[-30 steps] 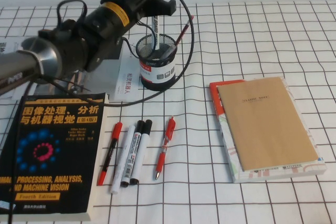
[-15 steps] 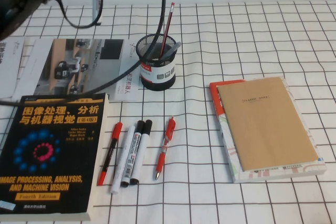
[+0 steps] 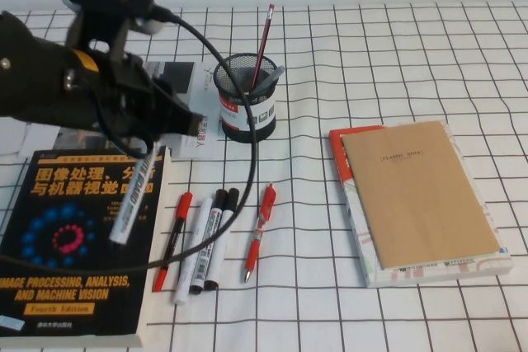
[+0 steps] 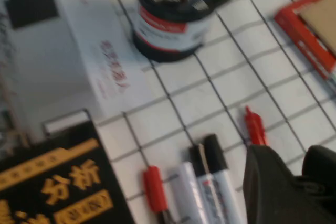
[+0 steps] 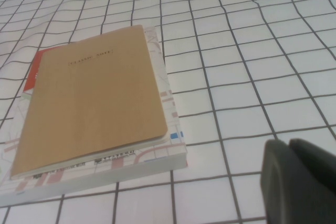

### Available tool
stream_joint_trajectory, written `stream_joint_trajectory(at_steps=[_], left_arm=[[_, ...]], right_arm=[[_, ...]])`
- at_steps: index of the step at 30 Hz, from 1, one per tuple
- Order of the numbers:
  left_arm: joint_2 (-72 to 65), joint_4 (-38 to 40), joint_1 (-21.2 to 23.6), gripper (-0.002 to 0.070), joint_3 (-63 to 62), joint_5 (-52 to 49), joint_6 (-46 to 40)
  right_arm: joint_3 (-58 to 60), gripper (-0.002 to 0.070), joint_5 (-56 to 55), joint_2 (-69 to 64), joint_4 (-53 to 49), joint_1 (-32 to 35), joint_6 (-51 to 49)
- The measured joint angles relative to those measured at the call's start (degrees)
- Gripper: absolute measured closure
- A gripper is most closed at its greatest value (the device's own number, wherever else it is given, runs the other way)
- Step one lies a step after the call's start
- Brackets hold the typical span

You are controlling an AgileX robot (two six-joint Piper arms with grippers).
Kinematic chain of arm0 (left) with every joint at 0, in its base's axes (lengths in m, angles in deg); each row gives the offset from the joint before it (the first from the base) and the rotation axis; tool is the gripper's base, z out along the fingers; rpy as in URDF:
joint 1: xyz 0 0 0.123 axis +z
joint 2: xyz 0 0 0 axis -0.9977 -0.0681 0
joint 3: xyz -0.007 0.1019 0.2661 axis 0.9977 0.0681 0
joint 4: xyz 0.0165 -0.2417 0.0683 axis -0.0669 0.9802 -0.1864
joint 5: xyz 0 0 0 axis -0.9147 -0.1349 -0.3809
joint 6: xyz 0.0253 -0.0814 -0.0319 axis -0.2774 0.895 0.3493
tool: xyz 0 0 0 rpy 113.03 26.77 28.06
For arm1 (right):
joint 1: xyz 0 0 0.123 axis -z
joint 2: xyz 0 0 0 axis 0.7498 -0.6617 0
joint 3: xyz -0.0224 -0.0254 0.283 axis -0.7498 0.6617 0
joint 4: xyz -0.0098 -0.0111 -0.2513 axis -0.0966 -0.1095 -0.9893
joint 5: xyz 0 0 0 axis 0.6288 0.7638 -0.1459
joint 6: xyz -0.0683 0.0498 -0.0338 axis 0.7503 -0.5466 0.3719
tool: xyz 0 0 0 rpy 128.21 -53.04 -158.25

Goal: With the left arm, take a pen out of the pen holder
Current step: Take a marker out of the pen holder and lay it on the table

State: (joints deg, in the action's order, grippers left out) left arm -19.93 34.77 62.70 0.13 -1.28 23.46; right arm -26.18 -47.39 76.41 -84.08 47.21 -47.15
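Observation:
The black mesh pen holder [image 3: 245, 98] stands at the back middle of the checked cloth, with a red pencil [image 3: 263, 37] and a grey pen sticking out. My left gripper [image 3: 152, 143] hangs to its left, above the top edge of the black textbook [image 3: 66, 245], shut on a white marker [image 3: 132, 199] that dangles slanted over the book's cover. In the left wrist view the pen holder [image 4: 176, 14] lies far off and the dark fingers [image 4: 273, 187] hide the held marker. My right gripper [image 5: 290, 145] is shut, low over bare cloth near the brown notebook [image 5: 89, 98].
Several loose pens lie in a row right of the textbook: a red pen [image 3: 172, 237], white and black-capped markers [image 3: 213, 237], another red pen [image 3: 259, 232]. The brown notebook [image 3: 417, 191] sits on a book at the right. Papers [image 3: 198, 125] lie behind the textbook.
My left arm lifted the white marker out of the holder, swung up and left, then came down over the textbook. The red pencil in the holder shifted more upright.

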Motion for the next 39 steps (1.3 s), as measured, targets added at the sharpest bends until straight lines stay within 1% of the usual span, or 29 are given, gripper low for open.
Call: stream_joint_trajectory(at_steps=[1, 4, 10, 15, 21, 24, 28, 33, 39], left_arm=[[-0.79, 3.62, 0.0, 0.0571, 0.0, -2.23, -1.96], [-4.32, 11.13, 0.45, 0.0571, 0.0, -5.95, -5.65], [-15.04, 18.92, 2.8, 0.0571, -1.45, -10.76, -6.97], [-21.77, 25.22, 2.85, 0.0571, -4.6, -10.77, -6.46], [-25.63, 26.18, 1.75, 0.0571, -6.66, -1.28, 0.88], [-26.57, 26.5, 0.94, 0.0571, -6.66, 2.48, 2.23], [-27.79, 26.53, -0.18, 0.0571, -6.66, 4.97, 2.23], [-29.29, 25.71, -1.33, 0.0571, -6.66, 5.25, 0.36], [-30.29, 24.85, -1.58, 0.0571, -6.66, 5.51, -0.32]], right_arm=[[0.0, 0.0693, 0.0, 0.0, 0.0, 0.0, 0.0], [0.0, 0.0692, 0.0, 0.0, 0.0, 0.0, 0.0], [0.0, 0.0693, 0.0, 0.0, 0.0, 0.0, 0.0], [0.0, 0.0693, 0.0, 0.0, 0.0, 0.0, 0.0], [0.0, 0.0693, 0.0, 0.0, 0.0, 0.0, 0.0], [0.0, 0.0692, 0.0, 0.0, 0.0, 0.0, 0.0], [0.0, 0.0693, 0.0, 0.0, 0.0, 0.0, 0.0], [0.0, 0.0692, 0.0, 0.0, 0.0, 0.0, 0.0], [0.0, 0.0693, 0.0, 0.0, 0.0, 0.0, 0.0]])
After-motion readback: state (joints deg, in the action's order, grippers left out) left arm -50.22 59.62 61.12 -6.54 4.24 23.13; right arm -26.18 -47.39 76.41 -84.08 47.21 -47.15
